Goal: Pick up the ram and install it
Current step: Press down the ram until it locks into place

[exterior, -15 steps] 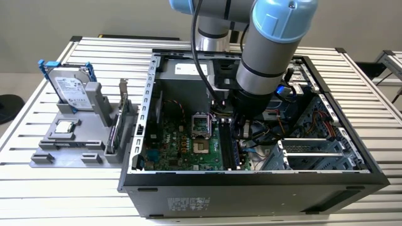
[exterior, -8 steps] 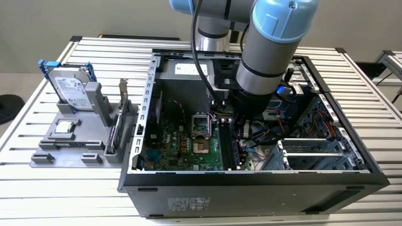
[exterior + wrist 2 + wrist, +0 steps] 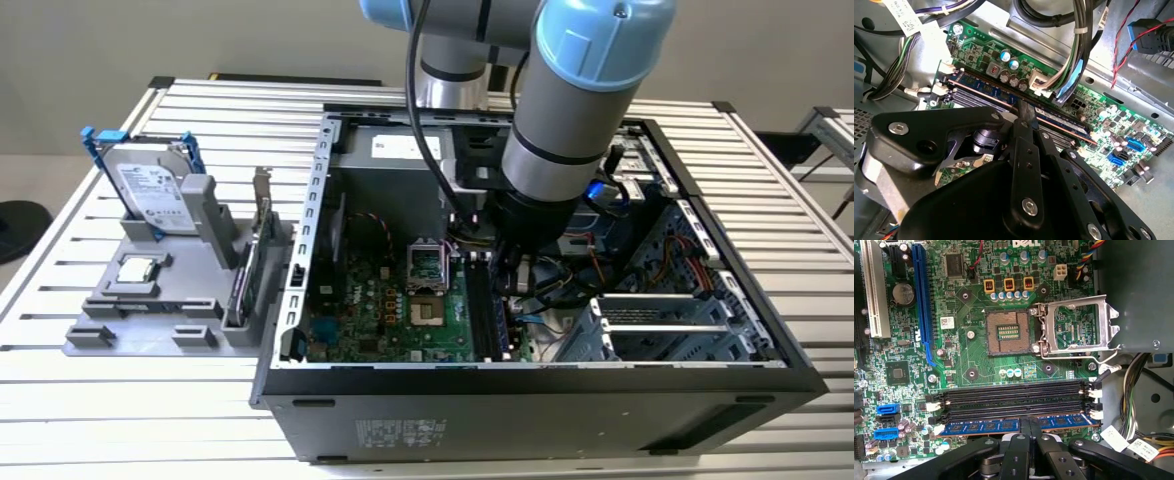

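My gripper (image 3: 1029,432), at the lower centre of the first wrist view, is closed on the ram (image 3: 1054,422), a blue stick lying in the nearest memory slot of the motherboard (image 3: 979,365). Beyond it lie the empty black slots (image 3: 1014,397), then the open CPU socket (image 3: 1006,332). In the exterior view my arm (image 3: 567,130) reaches down into the computer case (image 3: 534,400) on the tabletop (image 3: 134,420); a parts holder (image 3: 160,300) stands at left.
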You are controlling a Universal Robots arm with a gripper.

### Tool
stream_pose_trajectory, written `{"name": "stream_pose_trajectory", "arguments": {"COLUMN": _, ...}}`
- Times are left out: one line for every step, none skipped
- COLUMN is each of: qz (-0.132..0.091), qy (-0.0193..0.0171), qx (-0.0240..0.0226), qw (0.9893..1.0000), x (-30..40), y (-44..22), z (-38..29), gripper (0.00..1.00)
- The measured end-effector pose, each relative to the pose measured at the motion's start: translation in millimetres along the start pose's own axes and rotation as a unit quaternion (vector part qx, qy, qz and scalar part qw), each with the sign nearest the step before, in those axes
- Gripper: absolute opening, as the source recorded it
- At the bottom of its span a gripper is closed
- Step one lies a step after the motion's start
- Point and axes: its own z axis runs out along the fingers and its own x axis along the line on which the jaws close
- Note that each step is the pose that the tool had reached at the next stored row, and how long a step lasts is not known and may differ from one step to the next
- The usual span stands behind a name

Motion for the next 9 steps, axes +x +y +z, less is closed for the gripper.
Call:
{"name": "stream_pose_trajectory", "arguments": {"qz": 0.000, "qy": 0.0000, "qx": 0.0001, "qw": 1.0000, "x": 0.0, "y": 0.4, "z": 0.0, "gripper": 0.00}}
{"name": "stream_pose_trajectory", "arguments": {"qz": 0.000, "qy": 0.0000, "qx": 0.0001, "qw": 1.0000, "x": 0.1, "y": 1.0, "z": 0.0, "gripper": 0.00}}
{"name": "stream_pose_trajectory", "arguments": {"qz": 0.000, "qy": 0.0000, "qx": 0.0001, "qw": 1.0000, "x": 0.2, "y": 1.5, "z": 0.0, "gripper": 0.00}}
{"name": "stream_pose_trajectory", "arguments": {"qz": 0.000, "qy": 0.0000, "qx": 0.0001, "qw": 1.0000, "x": 0.2, "y": 1.9, "z": 0.0, "gripper": 0.00}}
{"name": "stream_pose_trajectory", "arguments": {"qz": 0.000, "qy": 0.0000, "qx": 0.0001, "qw": 1.0000, "x": 0.2, "y": 1.9, "z": 0.0, "gripper": 0.00}}
{"name": "stream_pose_trajectory", "arguments": {"qz": 0.000, "qy": 0.0001, "qx": 0.0000, "qw": 1.0000, "x": 0.2, "y": 1.9, "z": 0.1, "gripper": 0.00}}
{"name": "stream_pose_trajectory", "arguments": {"qz": 0.000, "qy": 0.0001, "qx": 0.0000, "qw": 1.0000, "x": 0.2, "y": 1.9, "z": 0.2, "gripper": 0.00}}
{"name": "stream_pose_trajectory", "arguments": {"qz": 0.000, "qy": 0.0002, "qx": 0.0000, "qw": 1.0000, "x": 0.2, "y": 1.9, "z": 0.4, "gripper": 0.00}}
{"name": "stream_pose_trajectory", "arguments": {"qz": 0.000, "qy": 0.0001, "qx": 0.0000, "qw": 1.0000, "x": 0.3, "y": 1.9, "z": 0.8, "gripper": 0.00}}
